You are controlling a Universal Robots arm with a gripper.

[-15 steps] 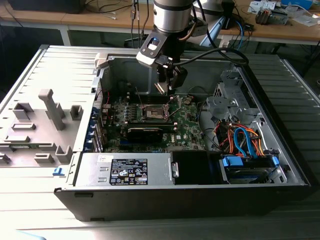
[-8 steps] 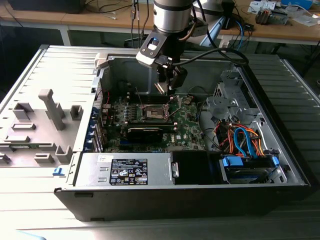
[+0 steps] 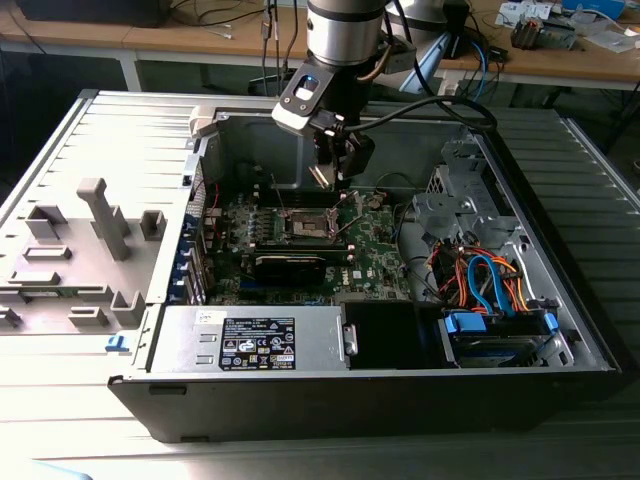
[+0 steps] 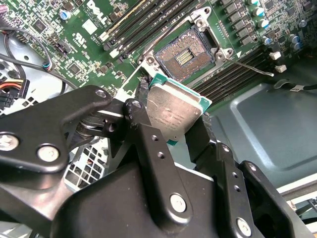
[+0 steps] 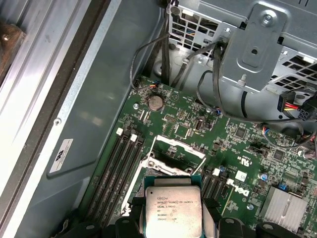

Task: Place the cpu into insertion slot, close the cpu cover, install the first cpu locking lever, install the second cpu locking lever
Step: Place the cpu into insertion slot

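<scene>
My gripper (image 3: 336,168) hangs inside the open computer case, above the green circuit board. It is shut on the cpu (image 4: 174,111), a flat square chip with a silver-grey top, pinched at two opposite edges by the black fingers (image 4: 143,124). In both wrist views the cpu (image 5: 172,208) sits clear above the board, tilted and just short of the insertion slot (image 4: 185,53). That slot lies open, its gold contacts bare. The cpu cover (image 5: 172,151), a silver frame, stands raised at the slot's edge. A thin locking lever (image 4: 247,67) sticks out free beside the slot.
Memory slots (image 5: 116,168) run beside the socket and a long black block (image 3: 290,266) lies in front of it. A power supply (image 3: 250,342) and a drive bay with blue and orange cables (image 3: 490,285) fill the case front. A grey fixture tray (image 3: 80,245) sits at the exterior view's left.
</scene>
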